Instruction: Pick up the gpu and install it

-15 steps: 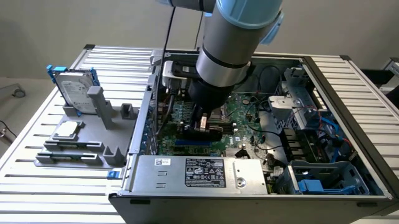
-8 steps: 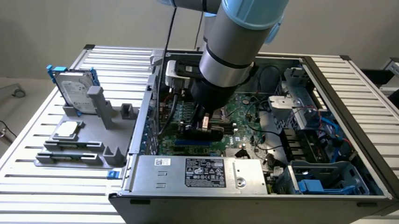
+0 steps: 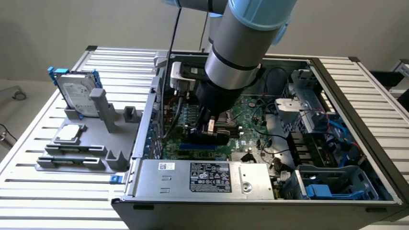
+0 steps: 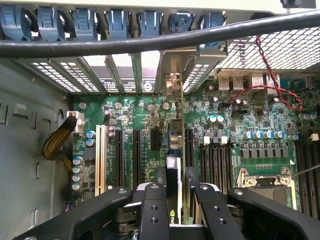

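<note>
At the exterior view's left, a gray holder (image 3: 96,139) carries the hard drive (image 3: 76,93) in its blue frame, well apart from the work; beside it stands the open computer case (image 3: 191,179), and the arm reaches down into its middle. There the gripper (image 3: 211,125) is closed on the gpu (image 4: 173,150); in the wrist view the fingers (image 4: 152,210) clamp the card from both sides, and the card stands on its edge above the motherboard (image 4: 250,115), between the black slots (image 4: 136,155), with its metal bracket (image 4: 173,82) near the rear openings of the case; whether its lower edge is already in a slot, I cannot tell.

I judge that the danger here is a small misalignment: if the card is tilted or sits beside the slot, a push downward could bend it or harm the contacts; the bracket could catch on the rear frame; the thick black cable (image 4: 150,42) crossing above could be dragged. At the exterior view's right, the drive cage (image 3: 332,175) lies well apart and seems no risk.
</note>
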`<state>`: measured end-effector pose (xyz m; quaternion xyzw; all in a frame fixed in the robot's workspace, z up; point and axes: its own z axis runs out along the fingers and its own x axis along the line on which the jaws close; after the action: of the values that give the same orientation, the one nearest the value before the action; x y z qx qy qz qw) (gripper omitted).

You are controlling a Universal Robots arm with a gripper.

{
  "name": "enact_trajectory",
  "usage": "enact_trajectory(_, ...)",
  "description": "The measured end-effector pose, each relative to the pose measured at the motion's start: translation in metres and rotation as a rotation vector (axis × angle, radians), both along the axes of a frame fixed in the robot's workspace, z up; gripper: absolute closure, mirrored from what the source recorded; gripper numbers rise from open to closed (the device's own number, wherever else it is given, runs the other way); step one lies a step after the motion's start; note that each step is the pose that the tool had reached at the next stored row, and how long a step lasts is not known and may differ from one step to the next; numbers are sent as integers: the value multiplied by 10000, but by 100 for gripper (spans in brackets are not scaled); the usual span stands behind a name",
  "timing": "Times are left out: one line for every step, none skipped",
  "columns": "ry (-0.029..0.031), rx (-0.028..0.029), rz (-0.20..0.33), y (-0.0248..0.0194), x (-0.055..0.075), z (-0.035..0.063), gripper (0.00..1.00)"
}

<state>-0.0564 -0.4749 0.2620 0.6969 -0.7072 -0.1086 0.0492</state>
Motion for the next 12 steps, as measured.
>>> enact_trajectory(7,-1,0,0,0,0,74)
enact_trajectory(15,-1,1,0,0,1,74)
enact_trajectory(25,-2,1,0,1,1,74)
enact_trajectory(40,-2,1,0,0,1,74)
enact_trajectory(52,-1,1,0,0,0,74)
enact_trajectory(62,0,0,0,0,0,74)
enact_trajectory(73,-1,0,0,1,0,74)
enact_trajectory(86,-1,0,0,2,0,74)
enact_trajectory(102,-1,1,0,2,0,74)
enact_trajectory(117,-2,0,0,2,0,74)
enact_trajectory(129,-3,1,0,2,0,74)
enact_trajectory(139,-5,1,0,3,0,74)
